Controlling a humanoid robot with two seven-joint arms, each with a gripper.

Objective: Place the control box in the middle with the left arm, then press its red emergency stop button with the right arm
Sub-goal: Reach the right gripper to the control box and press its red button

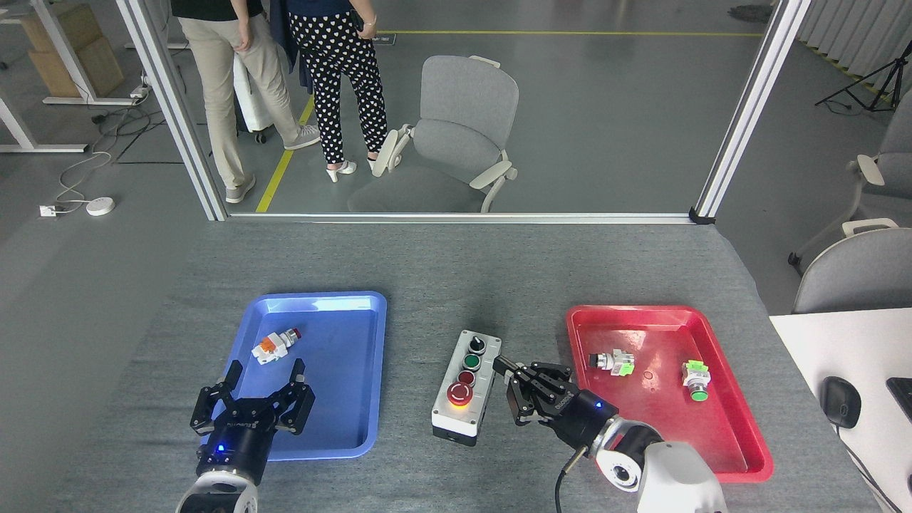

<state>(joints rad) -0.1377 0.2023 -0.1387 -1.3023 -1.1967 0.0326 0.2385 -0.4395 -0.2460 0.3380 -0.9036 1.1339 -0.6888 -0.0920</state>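
The control box point(465, 387) lies lengthwise on the grey cloth between the two trays, pale grey face up. Its row runs black knob, green, small red, then the red emergency stop button point(459, 393) with its yellow collar nearest me. My right gripper point(518, 385) sits just right of the box, its black fingers drawn together and pointing at the box's right side, level with the green button and apart from it. My left gripper point(249, 399) hovers over the blue tray's near left corner, fingers spread wide and holding nothing.
The blue tray point(356, 313) on the left holds a white-and-orange red-tipped switch point(276, 345). The red tray point(655, 317) on the right holds two loose push buttons point(613, 361) point(695, 378). Two people stand beyond the glass partition near a grey chair point(456, 135).
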